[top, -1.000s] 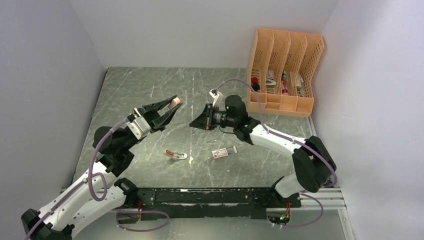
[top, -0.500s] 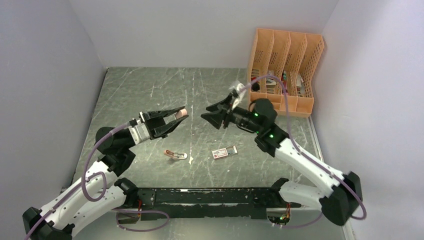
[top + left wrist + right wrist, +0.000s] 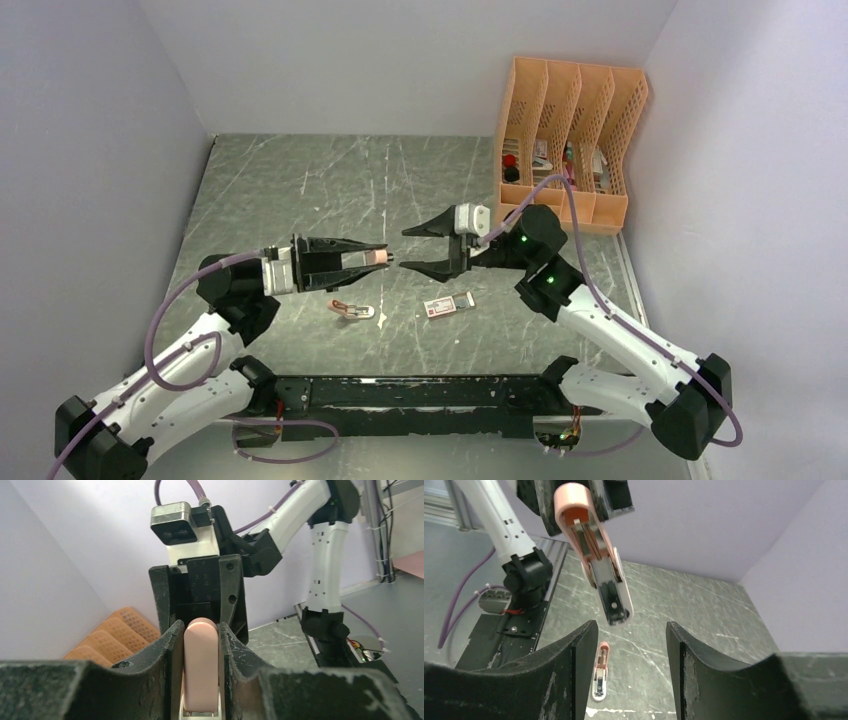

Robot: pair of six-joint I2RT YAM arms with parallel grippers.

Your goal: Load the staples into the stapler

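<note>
**Stapler Lifted, Staples Not Yet Picked Up**

The staple box (image 3: 448,304) lies flat on the surface (image 3: 300,190), toward the near edge and slightly right of centre. Its greyish tray is drawn partly out of the red-and-white sleeve. Nothing touches it, and the pictures are too small to show whether a strip sits in the tray. To its left, clearly apart from it, a second salmon-pink stapler (image 3: 352,309) also lies untouched.

Above both, the stapler (image 3: 599,567) is held in the air, clamped by its pink body in the clenched left end effector (image 3: 372,259), which points to the right. From the right wrist view its metal channel faces the camera. It cannot be told whether that channel holds any staples.

The right end effector (image 3: 404,250) faces it from just beside, fingers spread and holding nothing. Far right, an orange desk organiser (image 3: 570,100) stands against the wall, away from the work.

The task appears to be at an early stage. The stapler is in hand and presented, but the staples sit on the surface. What seems left is fetching a strip, seating it in the channel and closing the stapler.
</note>
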